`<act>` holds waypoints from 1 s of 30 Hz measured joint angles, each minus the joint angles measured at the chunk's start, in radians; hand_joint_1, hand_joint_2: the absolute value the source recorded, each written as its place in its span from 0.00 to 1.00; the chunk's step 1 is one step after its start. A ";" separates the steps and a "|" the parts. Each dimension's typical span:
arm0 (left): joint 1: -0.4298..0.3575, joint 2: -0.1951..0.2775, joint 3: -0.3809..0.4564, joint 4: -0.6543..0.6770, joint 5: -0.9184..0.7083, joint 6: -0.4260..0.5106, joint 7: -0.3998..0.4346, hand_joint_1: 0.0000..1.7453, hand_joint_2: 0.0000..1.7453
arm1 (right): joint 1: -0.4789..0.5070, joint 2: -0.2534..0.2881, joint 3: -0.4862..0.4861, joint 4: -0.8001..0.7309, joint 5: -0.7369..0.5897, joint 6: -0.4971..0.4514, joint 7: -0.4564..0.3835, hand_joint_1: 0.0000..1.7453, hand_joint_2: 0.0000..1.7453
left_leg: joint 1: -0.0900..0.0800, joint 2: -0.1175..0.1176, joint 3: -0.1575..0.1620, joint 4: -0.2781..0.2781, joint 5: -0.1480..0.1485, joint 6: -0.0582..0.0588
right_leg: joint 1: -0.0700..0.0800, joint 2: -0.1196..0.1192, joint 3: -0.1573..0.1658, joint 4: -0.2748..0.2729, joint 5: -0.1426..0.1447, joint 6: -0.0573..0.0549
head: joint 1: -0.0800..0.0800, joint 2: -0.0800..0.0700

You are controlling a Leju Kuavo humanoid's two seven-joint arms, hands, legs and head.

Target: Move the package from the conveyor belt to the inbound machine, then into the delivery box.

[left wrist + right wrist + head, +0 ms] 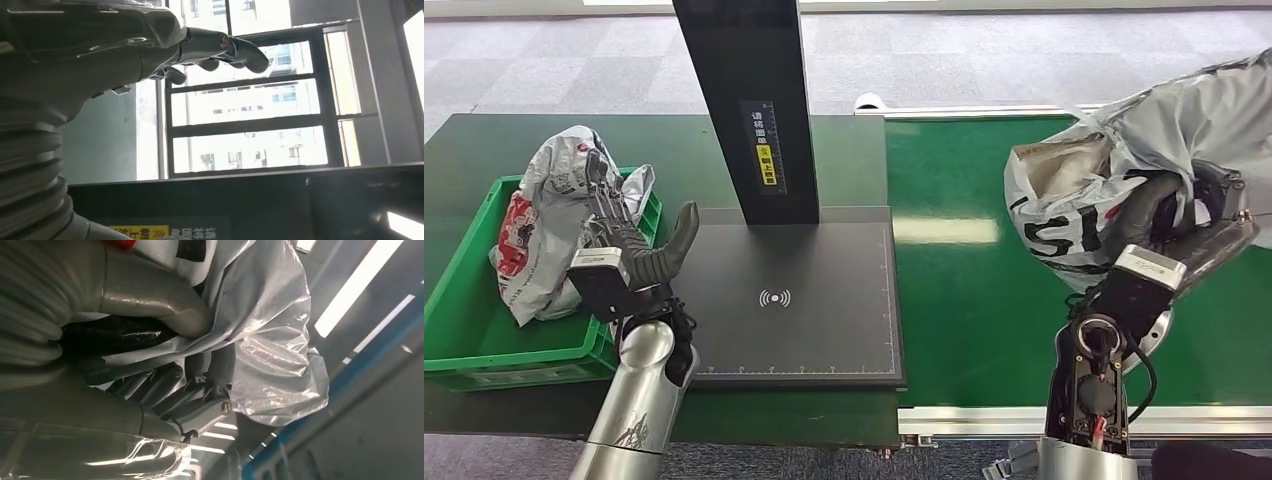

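My right hand (1176, 225) grips a grey plastic package (1079, 195) with black lettering, lifted above the green conveyor belt (964, 300) at the right. Up close in the right wrist view, the thumb and fingers (200, 395) clamp the crinkled grey package (270, 340). The inbound machine's black scan plate (824, 300) with its white signal mark lies in the middle, under a black post (754, 100). My left hand (629, 240) is raised with fingers spread, holding nothing, between the plate and the green delivery box (464, 345). The left hand's fingers (220, 47) point at windows.
A grey-and-red bagged package (549, 225) lies in the green box. The post stands at the back of the plate. The belt's metal rail (984, 415) runs along the near edge.
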State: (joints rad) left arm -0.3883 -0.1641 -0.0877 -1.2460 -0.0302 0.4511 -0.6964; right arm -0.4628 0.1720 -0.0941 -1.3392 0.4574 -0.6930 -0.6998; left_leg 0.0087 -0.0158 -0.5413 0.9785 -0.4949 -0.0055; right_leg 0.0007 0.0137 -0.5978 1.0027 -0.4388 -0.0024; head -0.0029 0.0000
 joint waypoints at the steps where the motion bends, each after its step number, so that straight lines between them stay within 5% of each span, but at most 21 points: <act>1: 0.005 0.000 0.000 -0.018 0.004 0.016 -0.002 0.00 1.00 | 0.009 0.009 0.000 -0.040 0.017 0.000 0.000 1.00 1.00 | 0.000 0.000 0.000 0.000 0.000 0.000 | 0.000 0.000 0.000 0.000 0.000 0.000 | 0.000 0.000; 9: 0.044 -0.014 0.015 -0.272 0.037 0.173 -0.005 0.00 1.00 | 0.036 0.009 0.155 -0.110 0.244 0.026 0.005 1.00 1.00 | 0.000 0.002 0.000 -0.001 0.000 0.000 | 0.000 0.001 0.000 0.000 0.000 0.000 | 0.000 0.000; 14: 0.062 -0.021 0.018 -0.375 0.030 0.187 -0.005 0.00 1.00 | -0.095 -0.037 0.395 0.116 0.481 0.239 0.074 1.00 1.00 | 0.000 0.003 0.000 -0.001 0.001 0.000 | 0.000 0.001 0.001 0.000 0.001 0.000 | 0.000 0.000; 21: 0.060 -0.005 -0.026 -0.384 -0.034 0.226 -0.005 0.00 1.00 | -0.279 -0.037 0.728 0.507 0.603 0.502 0.093 1.00 1.00 | 0.001 0.000 0.000 0.000 0.003 0.000 | 0.001 0.000 0.001 0.001 0.001 0.000 | 0.000 0.000; 30: 0.059 0.005 -0.047 -0.383 -0.035 0.227 -0.005 0.00 1.00 | -0.334 -0.026 0.884 0.688 0.622 0.545 0.099 1.00 1.00 | 0.000 0.000 0.000 0.000 0.002 0.000 | 0.000 0.000 0.001 0.000 0.001 0.000 | 0.000 0.000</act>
State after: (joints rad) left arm -0.3293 -0.1594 -0.1349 -1.6288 -0.0656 0.6779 -0.7012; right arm -0.7967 0.1455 0.7900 -0.6516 1.0792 -0.1484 -0.6012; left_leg 0.0086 -0.0157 -0.5416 0.9783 -0.4925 -0.0055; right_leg 0.0006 0.0138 -0.5972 1.0026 -0.4375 -0.0019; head -0.0025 0.0000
